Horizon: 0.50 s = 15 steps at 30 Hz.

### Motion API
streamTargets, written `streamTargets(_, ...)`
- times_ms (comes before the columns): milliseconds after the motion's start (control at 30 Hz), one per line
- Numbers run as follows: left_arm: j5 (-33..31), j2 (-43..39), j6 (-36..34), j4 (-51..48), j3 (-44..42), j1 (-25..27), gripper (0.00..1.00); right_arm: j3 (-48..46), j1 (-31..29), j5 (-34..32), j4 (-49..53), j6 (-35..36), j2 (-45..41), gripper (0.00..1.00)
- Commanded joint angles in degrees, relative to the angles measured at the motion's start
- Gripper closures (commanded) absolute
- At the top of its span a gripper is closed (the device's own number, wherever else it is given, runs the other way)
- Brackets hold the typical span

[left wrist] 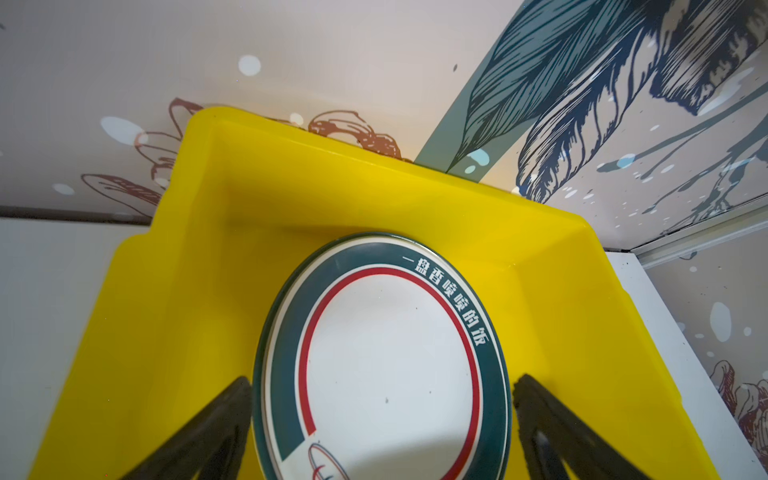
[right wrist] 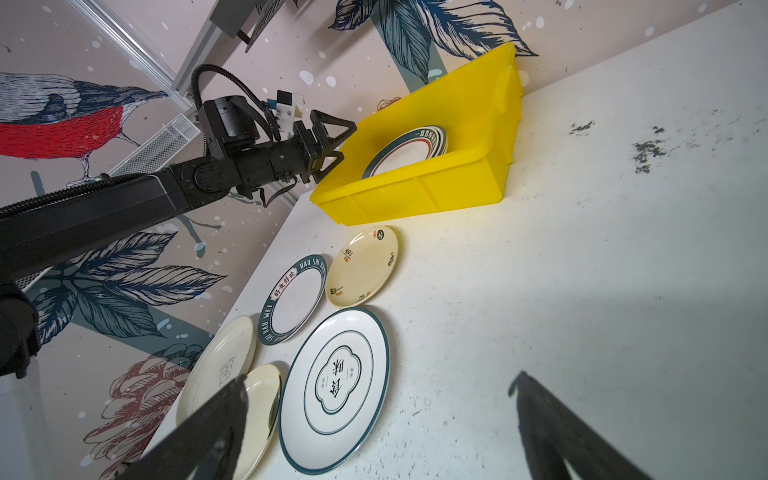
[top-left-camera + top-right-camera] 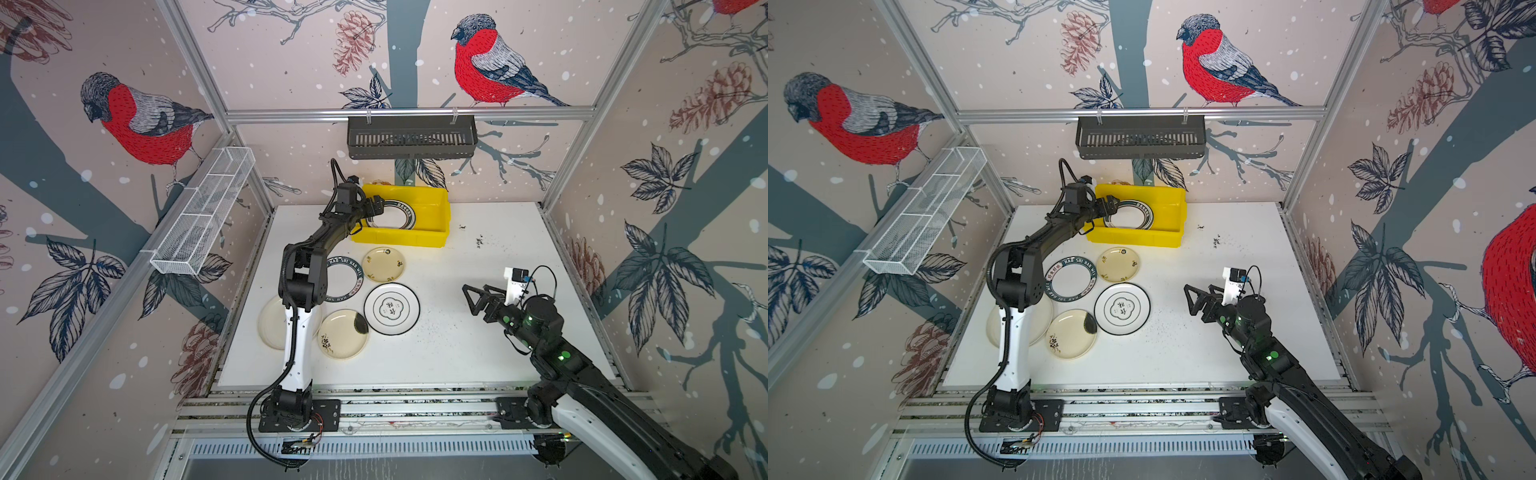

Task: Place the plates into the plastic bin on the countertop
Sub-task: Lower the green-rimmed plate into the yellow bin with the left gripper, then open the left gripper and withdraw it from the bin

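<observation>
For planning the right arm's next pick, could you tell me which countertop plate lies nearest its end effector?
The large white plate with the thin dark rim and clover-shaped centre emblem; the other four lie farther away.

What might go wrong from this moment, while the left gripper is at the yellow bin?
1. The open left gripper hangs close to the edge of the top plate in the plastic bin; pulling back crookedly may drag the plate or catch the bin wall.
2. The cream plate lies partly under the left arm, close beside the black-blotted yellowish plate; grasping one may push the other.
</observation>
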State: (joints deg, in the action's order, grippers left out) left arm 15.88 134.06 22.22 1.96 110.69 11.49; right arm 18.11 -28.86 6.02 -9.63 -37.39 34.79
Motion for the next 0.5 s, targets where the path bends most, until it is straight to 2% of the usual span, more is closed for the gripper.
streamTargets(0, 0.02, -1.46, -0.42, 0.29, 0.14, 0.02, 0.03, 0.00, -0.14, -1.01, -0.83, -0.23, -0.07, 0.00)
streamTargets(267, 1.76, -7.01, 0.37, 3.20, -4.64, 1.29, 0.03, -0.71, 0.70, -3.68, -0.89, -3.44, -0.24, 0.00)
streamTargets(467, 1.26, -14.85, 1.84, 9.66, -14.56, 2.98, 0.03, -0.14, 2.88, -1.80, 2.12, -4.34, -0.82, 0.00)
